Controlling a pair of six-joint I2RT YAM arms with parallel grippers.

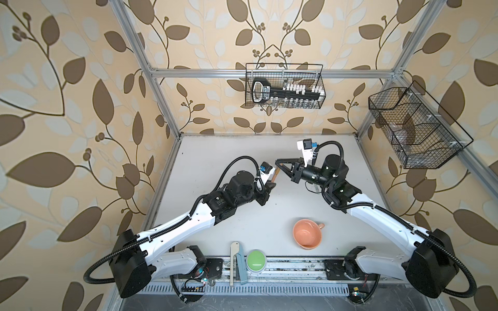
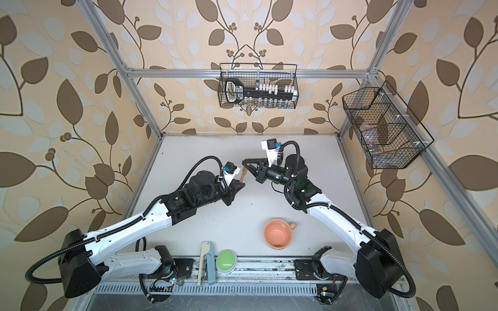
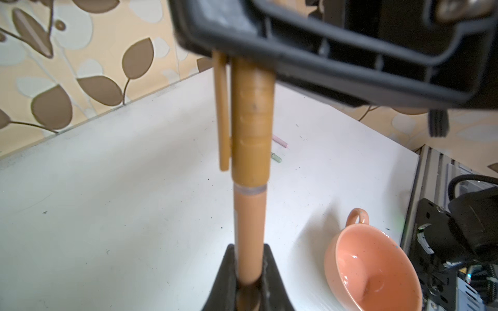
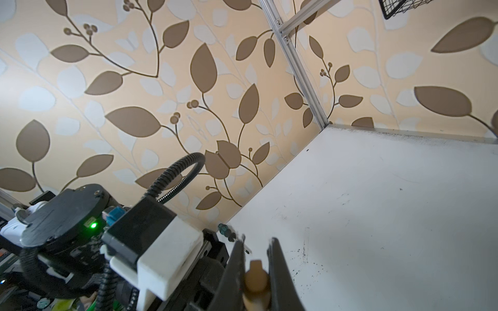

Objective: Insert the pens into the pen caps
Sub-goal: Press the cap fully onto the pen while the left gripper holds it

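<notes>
My left gripper (image 3: 249,247) is shut on the tan-brown pen (image 3: 249,229), which stands out from its jaws above the table. The matching tan-brown pen cap (image 3: 252,121) sits on the pen's far end with its clip alongside. My right gripper (image 4: 257,241) is shut on that cap (image 4: 256,280). In both top views the two grippers (image 1: 271,185) (image 1: 278,163) meet at mid table, with the pen (image 1: 275,175) (image 2: 244,173) between them. In the left wrist view, a pale pink pen (image 3: 280,141) and a short pale green piece (image 3: 276,157) lie on the table behind the cap.
A peach cup (image 1: 307,233) stands near the front right of the table (image 1: 242,215). A green button (image 1: 256,259) sits at the front edge. A teal-handled tool (image 4: 226,232) lies by the left wall. Wire baskets (image 1: 284,86) (image 1: 415,126) hang on the back and right walls.
</notes>
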